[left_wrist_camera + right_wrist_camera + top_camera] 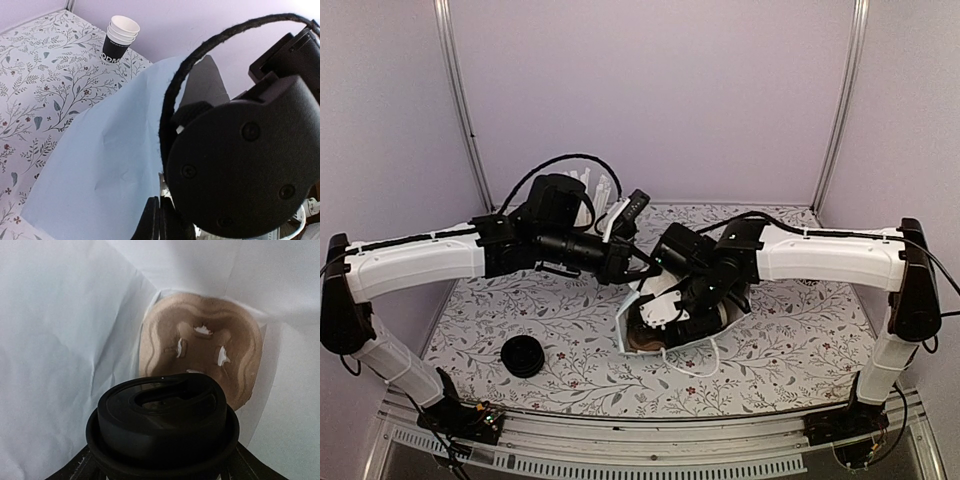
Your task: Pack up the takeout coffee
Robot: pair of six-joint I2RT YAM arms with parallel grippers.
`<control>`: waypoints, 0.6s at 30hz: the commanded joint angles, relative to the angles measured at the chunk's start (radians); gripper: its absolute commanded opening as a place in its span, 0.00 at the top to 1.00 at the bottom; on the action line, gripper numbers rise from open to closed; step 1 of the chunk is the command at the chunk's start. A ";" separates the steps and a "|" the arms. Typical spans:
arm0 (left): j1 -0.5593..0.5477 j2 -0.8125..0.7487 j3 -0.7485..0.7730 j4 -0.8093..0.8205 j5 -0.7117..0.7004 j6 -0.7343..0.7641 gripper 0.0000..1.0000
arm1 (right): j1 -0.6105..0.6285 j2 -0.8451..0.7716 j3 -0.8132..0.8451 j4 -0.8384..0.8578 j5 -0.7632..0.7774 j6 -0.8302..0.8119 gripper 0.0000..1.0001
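Observation:
The takeout coffee (162, 425), a black cup under a black lid, sits between the fingers of my right gripper (162, 467), which is shut on it below the lid's rim. It hangs inside a white paper bag (638, 305) above a brown pulp cup tray (200, 347) at the bag's bottom. In the top view the right gripper (685, 310) reaches into the bag's mouth and the cup is hidden. My left gripper (160, 220) is shut on the bag's (100, 165) upper edge, holding it up; seen from above it (625, 262) is at the bag's far left rim.
A stack of unlidded black cups (120, 40) stands at the back of the flowered table (520, 310). A low pile of black lids (523, 356) lies front left. The right arm's wrist (245, 165) fills much of the left wrist view.

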 commanded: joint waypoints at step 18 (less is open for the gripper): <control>0.065 -0.059 0.055 -0.017 -0.032 0.014 1.00 | -0.009 -0.143 0.306 -0.220 -0.414 0.023 0.45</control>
